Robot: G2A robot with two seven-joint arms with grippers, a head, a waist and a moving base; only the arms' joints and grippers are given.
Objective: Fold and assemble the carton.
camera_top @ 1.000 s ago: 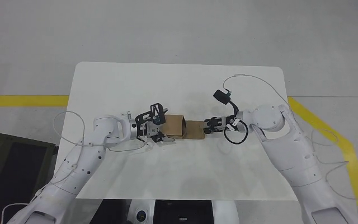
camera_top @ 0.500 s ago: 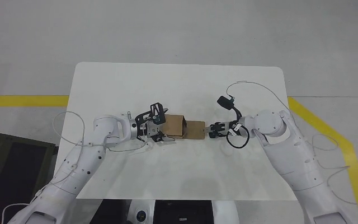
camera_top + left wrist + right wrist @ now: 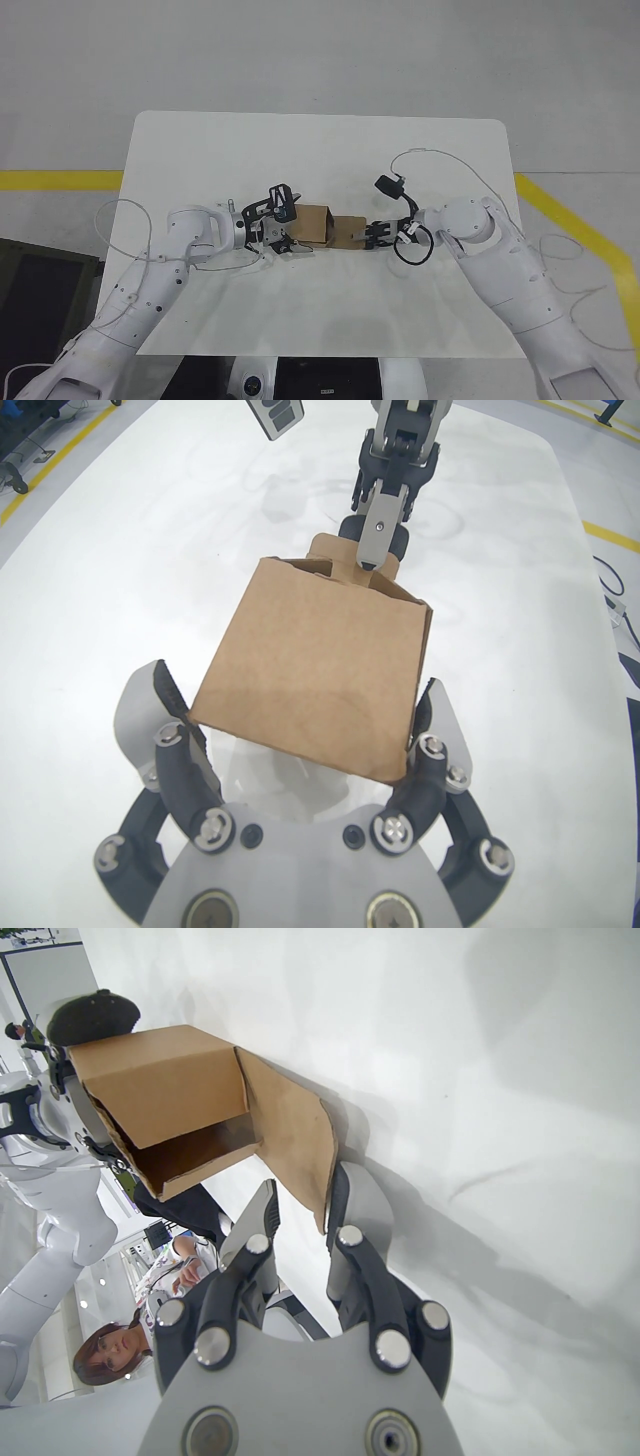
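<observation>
Carton (image 3: 322, 226) lies on its side mid-surface (image 3: 300, 150), with the left end effector (image 3: 292, 231) clamped on one end. The right end effector (image 3: 372, 233), backed off half a second ago, is again at the open flap (image 3: 350, 232), fingers apart astride its edge. Folding the flap looks imminent.

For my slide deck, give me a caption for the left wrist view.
Left gripper grips one end of a brown cardboard carton on the white table; open right gripper straddles the opposite flap.
</observation>
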